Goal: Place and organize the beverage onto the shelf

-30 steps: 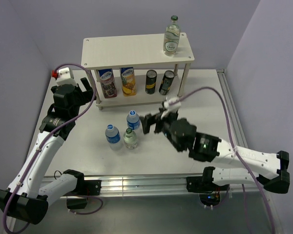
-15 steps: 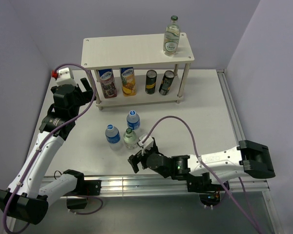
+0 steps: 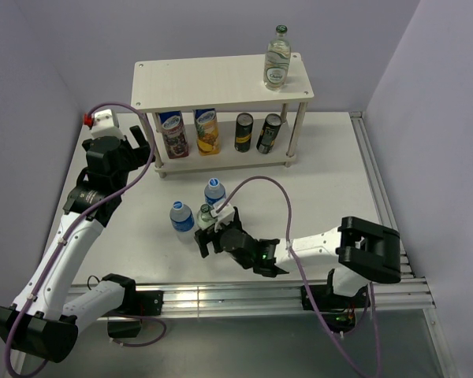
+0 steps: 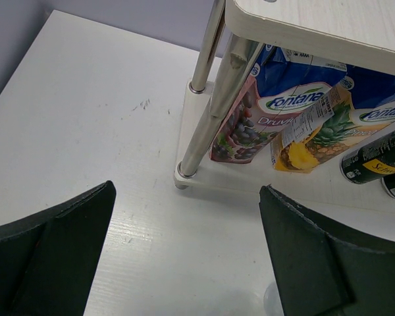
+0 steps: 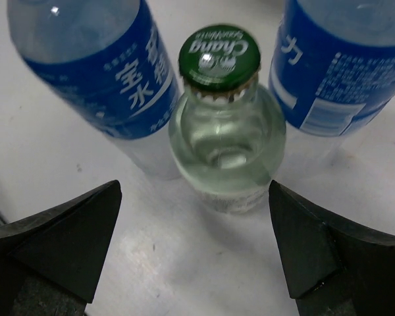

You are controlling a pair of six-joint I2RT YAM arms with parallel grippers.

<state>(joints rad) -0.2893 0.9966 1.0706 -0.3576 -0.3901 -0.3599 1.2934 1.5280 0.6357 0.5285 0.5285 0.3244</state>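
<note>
Three drinks stand on the table [image 3: 331, 169], not on the shelf [image 3: 213, 79] yet: a green glass bottle [image 5: 227, 141] w/ a plastic bottle [image 5: 95, 72] on one side & a second plastic bottle [image 5: 336, 66] on the other, all v. close together. Up on the shelf are another glass bottle [image 3: 277, 66] on top, & two cans [image 3: 243, 131] low down beside two juice boxes [image 3: 207, 131].

The right gripper [image 3: 208, 236] is wide open & empty, just beside the green glass bottle. The left gripper [image 4: 184, 217] is open & empty too, near a shelf leg.

What could go wrong: the open fingers may bump a plastic bottle & tip it, b/c there is so little room. Glass is smooth, so a weak pinch could let it slip, fall & maybe break. On the way up it could knock the shelf edge.

The table is white, flat & smooth w/ a few faint marks. Pale purple walls [image 3: 426, 63] stand close round it, & a metal rail [image 3: 221, 295] runs along the near edge.
</note>
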